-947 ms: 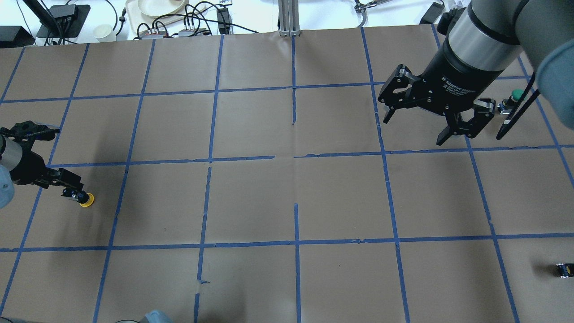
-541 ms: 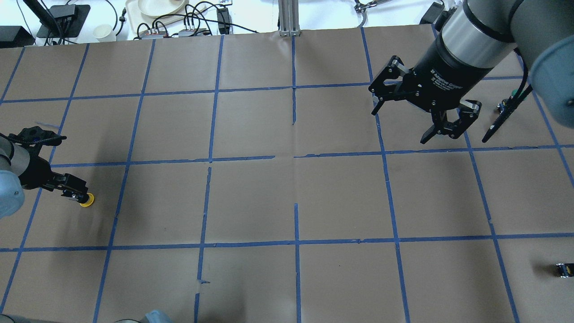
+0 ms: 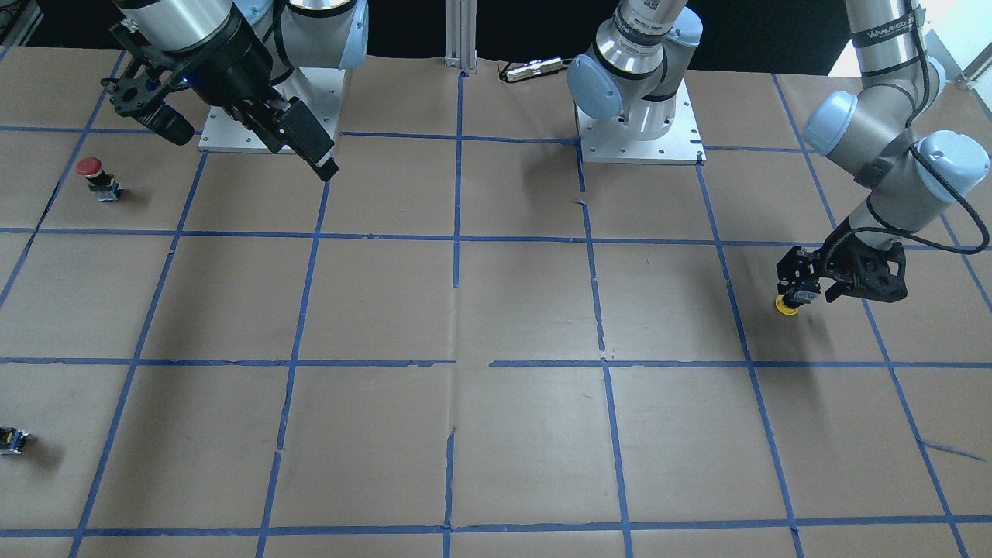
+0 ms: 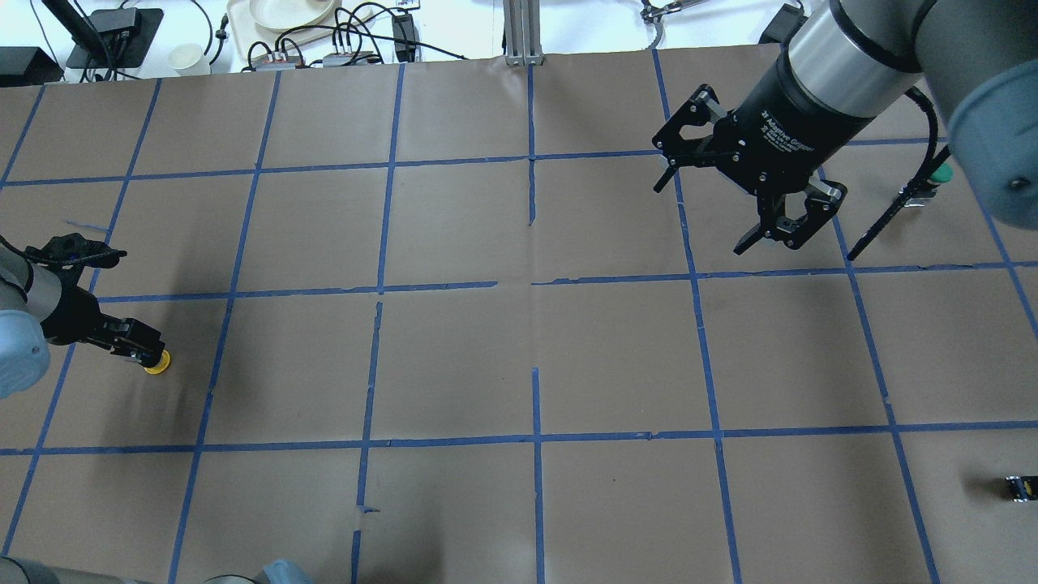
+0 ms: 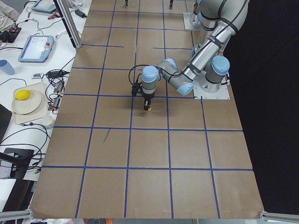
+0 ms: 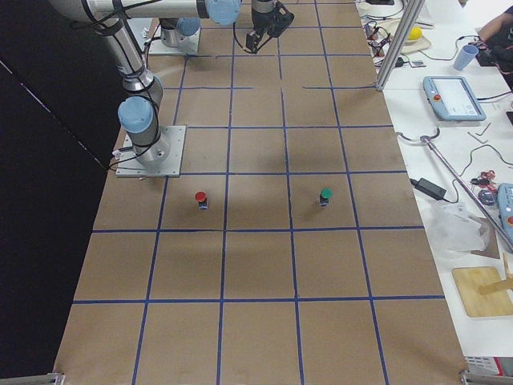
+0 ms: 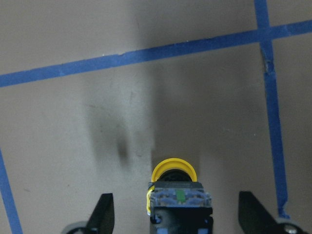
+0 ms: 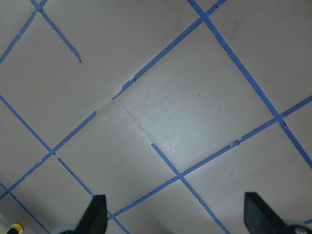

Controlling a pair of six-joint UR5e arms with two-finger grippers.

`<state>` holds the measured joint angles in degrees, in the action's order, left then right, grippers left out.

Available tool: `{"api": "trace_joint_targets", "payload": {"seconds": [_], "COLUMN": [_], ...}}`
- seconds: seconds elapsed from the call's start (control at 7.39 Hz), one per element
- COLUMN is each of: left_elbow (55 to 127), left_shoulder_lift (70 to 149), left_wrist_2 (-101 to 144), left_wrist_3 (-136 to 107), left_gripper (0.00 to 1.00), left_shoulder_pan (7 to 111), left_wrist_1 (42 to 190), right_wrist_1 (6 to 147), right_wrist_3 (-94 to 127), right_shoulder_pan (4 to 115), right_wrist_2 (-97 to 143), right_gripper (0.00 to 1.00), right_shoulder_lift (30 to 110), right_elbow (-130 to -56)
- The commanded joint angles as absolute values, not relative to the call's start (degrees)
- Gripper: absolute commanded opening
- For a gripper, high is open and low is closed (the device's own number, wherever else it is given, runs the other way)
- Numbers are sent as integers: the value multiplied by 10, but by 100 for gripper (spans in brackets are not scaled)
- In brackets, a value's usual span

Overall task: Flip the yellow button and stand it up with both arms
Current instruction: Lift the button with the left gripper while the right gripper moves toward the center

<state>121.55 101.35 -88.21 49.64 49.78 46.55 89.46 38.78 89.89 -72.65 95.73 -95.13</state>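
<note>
The yellow button (image 4: 156,362) stands cap-down at the table's left side, its yellow cap on the paper. My left gripper (image 4: 139,349) points down and is open over its grey-blue contact block. The left wrist view shows the yellow button (image 7: 174,171) cap beyond the block, centred between the fingers. In the front-facing view the yellow button (image 3: 787,305) sits under the left gripper (image 3: 800,291). My right gripper (image 4: 702,212) is open and empty, high over the far right of the table, far from the button. It also shows in the front-facing view (image 3: 256,155).
A red-capped button (image 3: 91,172) stands near the right arm's base. A green-capped button (image 4: 941,173) stands at the far right, partly behind the right arm's cable. A tiny black-grey block (image 4: 1020,487) lies near the right edge. Brown paper with blue tape lines covers the table.
My right gripper has moved left and farther from the robot, staying open. The left arm has shifted slightly, and the yellow button has stayed in nearly the same spot.
</note>
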Motion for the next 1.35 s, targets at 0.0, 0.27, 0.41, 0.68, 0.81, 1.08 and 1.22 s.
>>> {"api": "trace_joint_targets", "payload": {"seconds": [0.0, 0.27, 0.41, 0.68, 0.81, 1.08, 1.22], "left_elbow": [1215, 1209, 1206, 1176, 1147, 1101, 1075], "left_shoulder_lift": [1010, 1003, 996, 960, 937, 923, 912], "left_wrist_2": [-880, -878, -874, -785, -728, -673, -604], "left_wrist_3": [498, 496, 491, 468, 449, 377, 320], "left_gripper": [28, 3, 3, 3, 3, 3, 3], "left_shoulder_pan": [498, 499, 503, 516, 532, 609, 640], "left_wrist_1": [465, 470, 479, 571, 666, 766, 828], "right_wrist_1": [902, 914, 920, 939, 940, 940, 940], "right_wrist_3": [394, 452, 486, 540, 544, 580, 608], "right_shoulder_pan": [898, 898, 898, 897, 896, 896, 892], "right_wrist_2": [-715, -663, -624, -579, -555, -520, -478], "right_gripper": [100, 100, 100, 100, 100, 100, 100], "right_shoulder_lift": [956, 955, 951, 933, 933, 921, 908], "right_elbow": [-952, -954, -954, -953, -954, -954, -954]}}
